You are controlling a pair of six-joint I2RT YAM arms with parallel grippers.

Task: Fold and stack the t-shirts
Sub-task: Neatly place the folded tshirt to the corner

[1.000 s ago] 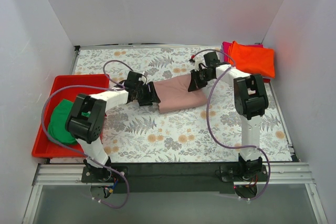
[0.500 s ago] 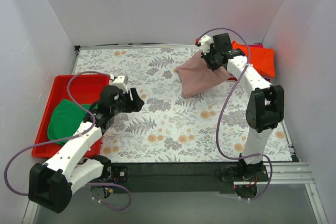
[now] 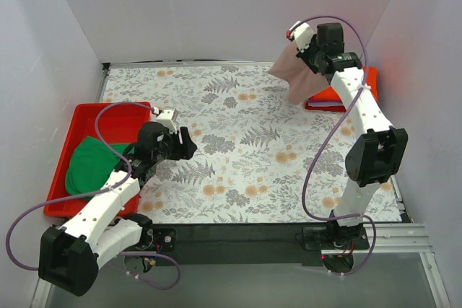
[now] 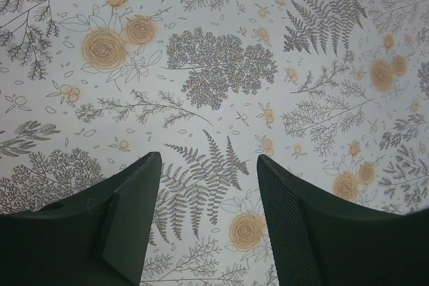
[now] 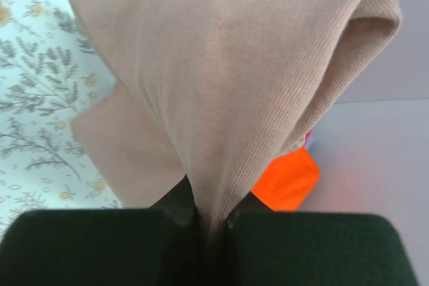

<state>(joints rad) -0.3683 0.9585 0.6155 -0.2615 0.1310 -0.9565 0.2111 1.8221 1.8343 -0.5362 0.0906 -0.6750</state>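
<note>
My right gripper (image 3: 309, 54) is shut on the folded dusty-pink t-shirt (image 3: 294, 76), which hangs in the air at the far right, next to the folded orange t-shirt (image 3: 357, 88). In the right wrist view the pink cloth (image 5: 221, 78) bunches between the jaws of the right gripper (image 5: 213, 222), with the orange tee (image 5: 289, 182) below it. A magenta edge (image 3: 315, 105) shows under the orange one. My left gripper (image 3: 186, 143) is open over the floral cloth at mid-left; nothing sits between its fingers (image 4: 134, 199). A green t-shirt (image 3: 90, 166) lies in the red tray.
The red plastic tray (image 3: 108, 112) stands at the left edge of the floral tablecloth (image 3: 245, 164). White walls close in the back and both sides. Purple cables loop off both arms.
My right gripper has lifted the pink t-shirt off the table's middle and carried it up and right toward the orange stack. My left arm has risen and drawn back a little to the left.
</note>
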